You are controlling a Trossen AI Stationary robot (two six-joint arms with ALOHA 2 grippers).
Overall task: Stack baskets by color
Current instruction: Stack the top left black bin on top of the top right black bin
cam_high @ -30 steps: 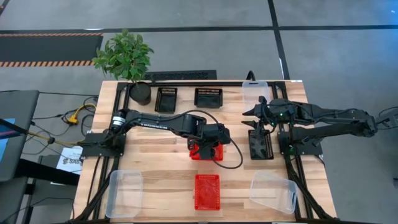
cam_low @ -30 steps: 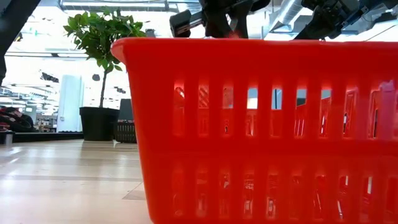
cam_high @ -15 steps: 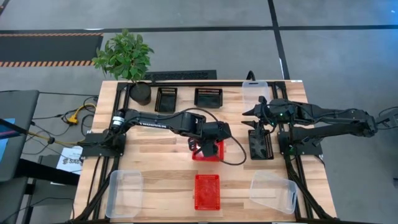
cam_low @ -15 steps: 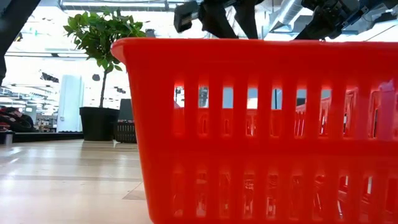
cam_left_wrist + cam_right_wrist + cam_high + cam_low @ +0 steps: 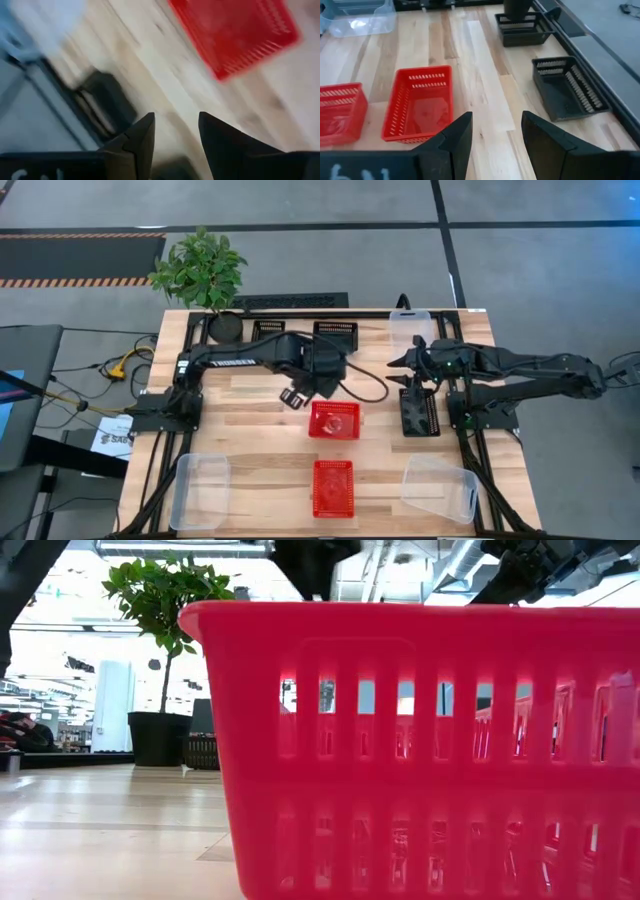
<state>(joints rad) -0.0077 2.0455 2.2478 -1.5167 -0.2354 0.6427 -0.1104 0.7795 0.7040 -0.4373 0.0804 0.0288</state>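
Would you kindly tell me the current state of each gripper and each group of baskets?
left gripper, open, empty.
right gripper, open, empty.
middle red basket, upright on the table, unheld.
front red basket, upright, alone.
black baskets, apart, unstacked.
clear bins, apart, unstacked.

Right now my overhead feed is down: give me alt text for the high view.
The left gripper, open and empty, hangs just behind a red basket at mid-table, with a second red basket nearer the front. The right gripper waits open above a black basket; clear bins sit at the front corners.
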